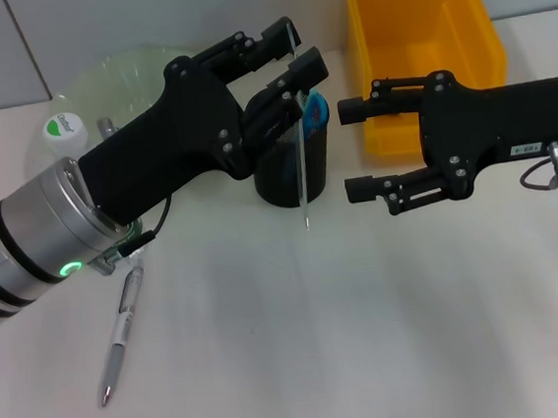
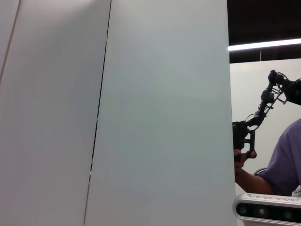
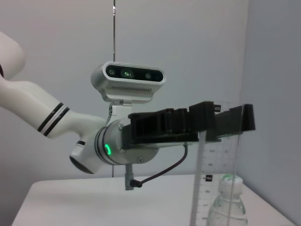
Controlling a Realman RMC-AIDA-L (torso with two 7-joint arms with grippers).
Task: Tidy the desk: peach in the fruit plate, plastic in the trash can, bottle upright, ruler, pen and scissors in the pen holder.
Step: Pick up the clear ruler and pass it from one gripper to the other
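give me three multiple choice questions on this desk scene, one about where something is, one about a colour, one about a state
1. Where does the pen lie?
A. in the pen holder
B. on the table near the left arm
C. in the yellow bin

2. What colour is the bin behind the right claw?
A. yellow
B. blue
C. red

3. What is the left claw doing?
A. hanging open and empty
B. gripping the clear ruler
C. gripping the bottle

Answers:
1 B: the pen lies flat on the table, apart from the pen holder.
2 A: the bin is yellow behind the open right claw.
3 B: the left claw clamps the ruler, upright above the holder.
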